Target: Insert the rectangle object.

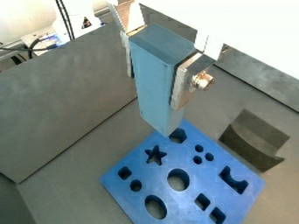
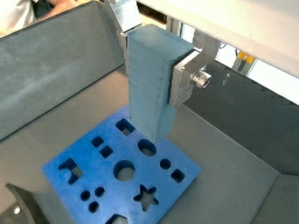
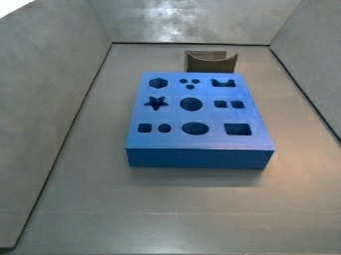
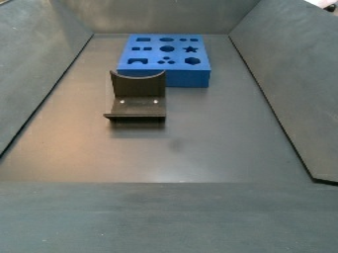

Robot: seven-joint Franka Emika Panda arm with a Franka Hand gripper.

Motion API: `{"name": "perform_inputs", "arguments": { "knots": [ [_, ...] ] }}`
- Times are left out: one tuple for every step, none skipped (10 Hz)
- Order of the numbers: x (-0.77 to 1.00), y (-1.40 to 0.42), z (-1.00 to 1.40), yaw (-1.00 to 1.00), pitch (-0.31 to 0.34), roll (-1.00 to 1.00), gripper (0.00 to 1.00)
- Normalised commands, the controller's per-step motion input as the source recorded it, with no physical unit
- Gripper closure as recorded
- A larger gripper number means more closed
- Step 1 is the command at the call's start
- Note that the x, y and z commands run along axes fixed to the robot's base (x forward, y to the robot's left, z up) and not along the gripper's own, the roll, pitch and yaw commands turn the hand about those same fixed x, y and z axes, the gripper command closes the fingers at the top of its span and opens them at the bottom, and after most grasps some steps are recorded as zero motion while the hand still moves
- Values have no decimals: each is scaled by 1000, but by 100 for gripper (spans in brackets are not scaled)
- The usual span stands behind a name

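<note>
Between my tool's [image 1: 158, 66] plates, the block [image 1: 158, 79] hangs upright above the board [image 1: 181, 179].
Both wrist views show my grip clamped on its upper part; the fixture [image 1: 254, 140] stands beside the board on the surface [image 4: 199, 148].
</note>
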Motion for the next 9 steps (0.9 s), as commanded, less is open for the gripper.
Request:
{"name": "perform_inputs", "arguments": {
  "knots": [
    [-503,-176,-1000,343,-66,440,100],
    [-448,-166,-1000,254,-138,365,100],
    [-292,-92,-835,136,-150,208,100],
    [-163,-51,-626,75,-139,128,100],
    [-57,-38,-375,36,-101,88,100],
    [-15,-37,-205,24,-80,93,100],
    [595,98,1000,-543,230,-274,100],
    [567,105,1000,-526,259,-266,100],
    [566,113,1000,-344,324,-223,100]
  ]
}}
